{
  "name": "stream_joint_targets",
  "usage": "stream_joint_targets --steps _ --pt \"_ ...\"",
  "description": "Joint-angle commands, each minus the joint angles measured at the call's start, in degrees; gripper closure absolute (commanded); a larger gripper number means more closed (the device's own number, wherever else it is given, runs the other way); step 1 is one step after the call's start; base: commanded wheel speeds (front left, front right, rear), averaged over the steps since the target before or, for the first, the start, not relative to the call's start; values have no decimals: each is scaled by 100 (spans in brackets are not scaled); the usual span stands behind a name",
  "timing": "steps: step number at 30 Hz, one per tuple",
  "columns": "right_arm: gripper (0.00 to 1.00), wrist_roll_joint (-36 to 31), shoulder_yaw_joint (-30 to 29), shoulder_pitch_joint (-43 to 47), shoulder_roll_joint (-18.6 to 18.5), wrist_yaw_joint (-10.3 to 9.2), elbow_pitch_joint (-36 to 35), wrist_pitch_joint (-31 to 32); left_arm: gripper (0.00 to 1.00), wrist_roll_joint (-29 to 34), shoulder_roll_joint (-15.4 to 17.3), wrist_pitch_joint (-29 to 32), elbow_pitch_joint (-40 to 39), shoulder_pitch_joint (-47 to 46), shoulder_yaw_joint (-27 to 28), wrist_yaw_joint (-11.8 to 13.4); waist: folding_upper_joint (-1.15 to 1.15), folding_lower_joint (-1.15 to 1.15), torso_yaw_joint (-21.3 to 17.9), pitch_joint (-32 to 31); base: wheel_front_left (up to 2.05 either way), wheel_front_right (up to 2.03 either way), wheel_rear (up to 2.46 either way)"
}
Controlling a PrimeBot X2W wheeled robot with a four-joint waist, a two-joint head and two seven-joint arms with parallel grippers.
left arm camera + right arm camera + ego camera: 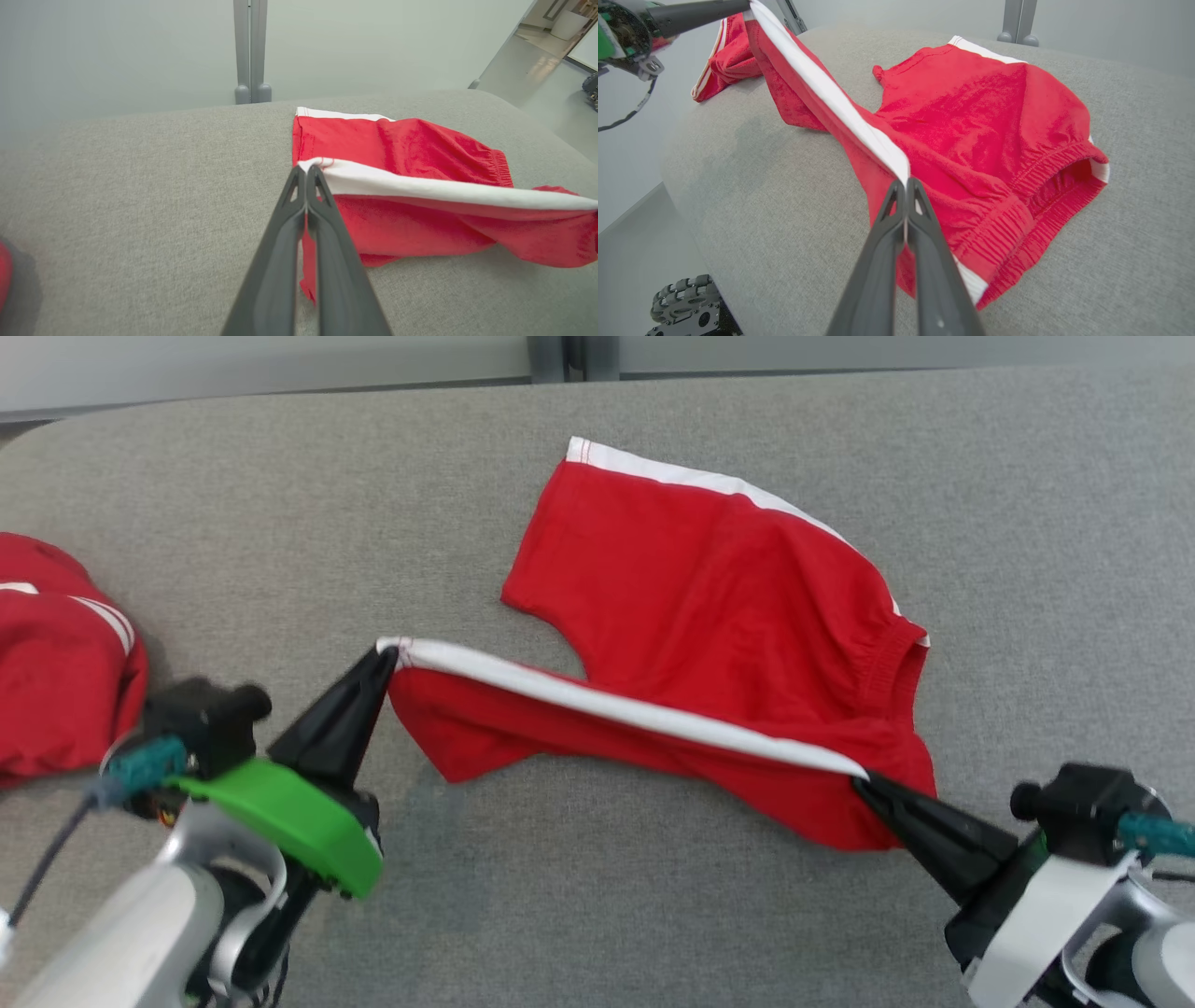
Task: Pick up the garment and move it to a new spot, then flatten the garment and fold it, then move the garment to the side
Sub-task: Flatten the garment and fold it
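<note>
Left gripper and right gripper each clamp an end of the red shorts' white stripe, stretched taut between their jaws.

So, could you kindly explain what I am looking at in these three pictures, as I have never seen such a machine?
It is a two-armed robot working at a grey padded table. The wide picture comes from a camera on its head; the other two look along each arm's dark fingers. On the table lies a pair of red shorts with white side stripes. The left gripper pinches one leg's hem corner, and the right gripper pinches the same stripe near the waistband, so that edge is lifted between them. Another red garment lies at the table's left.
</note>
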Motion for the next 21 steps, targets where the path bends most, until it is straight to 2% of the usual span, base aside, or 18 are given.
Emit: stream_joint_targets --steps 1,4,10,16,21 --pt "100 140 32 -305 -26 -7 19 59 100 -18 46 187 82 -394 -4 -121 0 1 -288 484 0 0 0" --pt "100 455 148 -1029 1 -5 84 250 100 -3 133 698 373 -1318 -35 -442 0 1 -468 860 0 0 0" --pt "100 878 483 -2202 94 -4 317 506 100 -106 10 1554 1199 -3043 -122 -1000 0 1 -786 1461 0 0 0" --pt "100 1220 736 -3072 313 -3 651 584 100 -271 -25 2291 1934 -4179 -323 -1230 0 1 -1147 1766 0 0 0" --pt "100 1409 868 -3522 530 -3 908 542 100 -240 -17 2488 2392 -4742 -483 -1285 0 1 -1345 1897 0 0 0"
